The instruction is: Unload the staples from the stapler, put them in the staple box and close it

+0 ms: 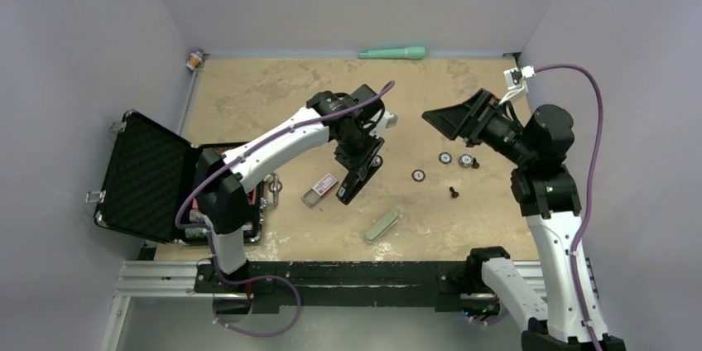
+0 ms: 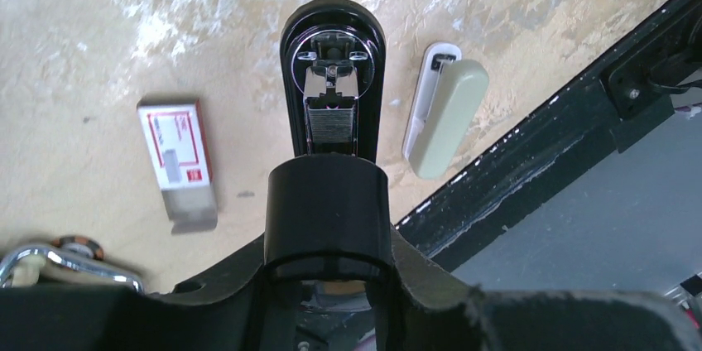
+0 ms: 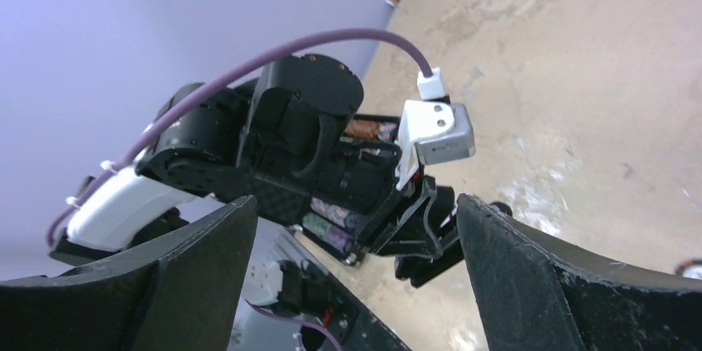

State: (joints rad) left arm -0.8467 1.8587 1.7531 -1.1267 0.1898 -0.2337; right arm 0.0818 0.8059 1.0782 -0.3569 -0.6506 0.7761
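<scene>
My left gripper [image 1: 358, 167] is shut on the rear of the small black stapler [image 2: 331, 36] and holds it above the table, nose pointing at the near edge. In the left wrist view the gripper [image 2: 327, 285] shows the stapler standing open. A silvery strip of staples [image 2: 331, 129] lies in its metal channel. In the top view the stapler [image 1: 346, 189] hangs beside the clear box. My right gripper [image 1: 451, 119] is open, empty and raised to the right of the left one. It faces the left arm, and its jaws [image 3: 356, 235] stand wide apart.
A clear box with a red-and-white label [image 2: 178, 152] lies left of the stapler, a pale green stapler to its right. An open black case [image 1: 149, 173] stands at the left. Small round parts [image 1: 445, 158] lie mid-right. A green torch-shaped thing lies at the back wall.
</scene>
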